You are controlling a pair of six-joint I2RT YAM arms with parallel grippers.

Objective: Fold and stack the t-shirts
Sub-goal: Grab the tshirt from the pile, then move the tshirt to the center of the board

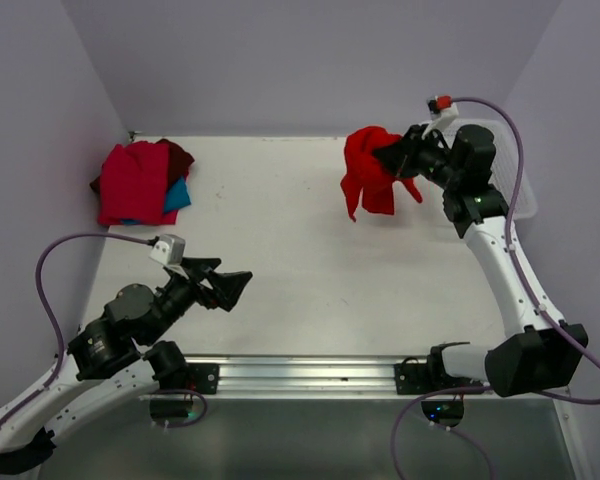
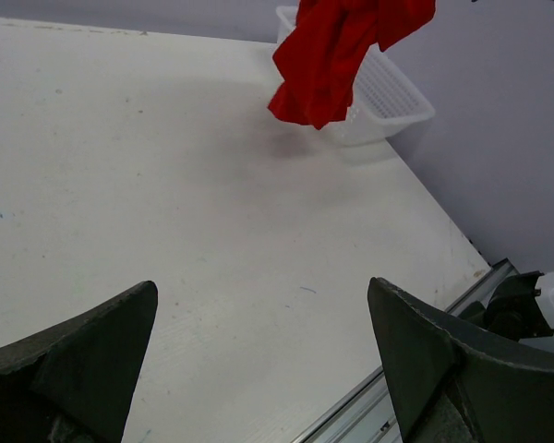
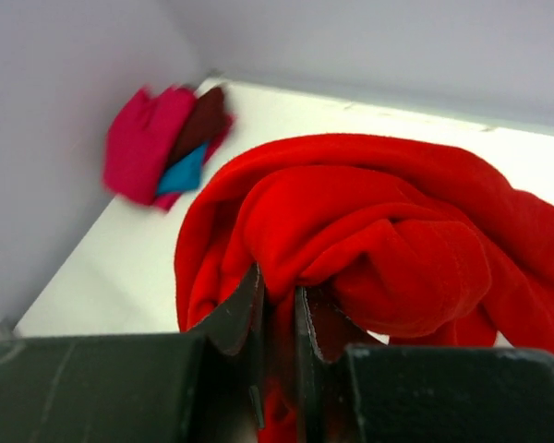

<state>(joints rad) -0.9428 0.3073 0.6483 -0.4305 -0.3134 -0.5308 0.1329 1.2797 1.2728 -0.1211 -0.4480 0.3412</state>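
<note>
A bright red t-shirt (image 1: 368, 172) hangs bunched in the air over the far right of the table, pinched in my right gripper (image 1: 392, 152), which is shut on a fold of it (image 3: 351, 249). From the left wrist view the same shirt (image 2: 337, 51) dangles in front of the basket. A stack of folded t-shirts (image 1: 140, 180), red on top with dark maroon and teal-blue edges showing, lies at the far left corner and shows blurred in the right wrist view (image 3: 166, 138). My left gripper (image 1: 242, 285) hovers high over the near left of the table, open and with nothing in it (image 2: 263, 305).
A white mesh basket (image 2: 388, 97) stands at the far right table edge, mostly behind my right arm in the top view (image 1: 520, 190). The metal rail (image 1: 310, 375) runs along the near edge. Purple walls close in the back and sides.
</note>
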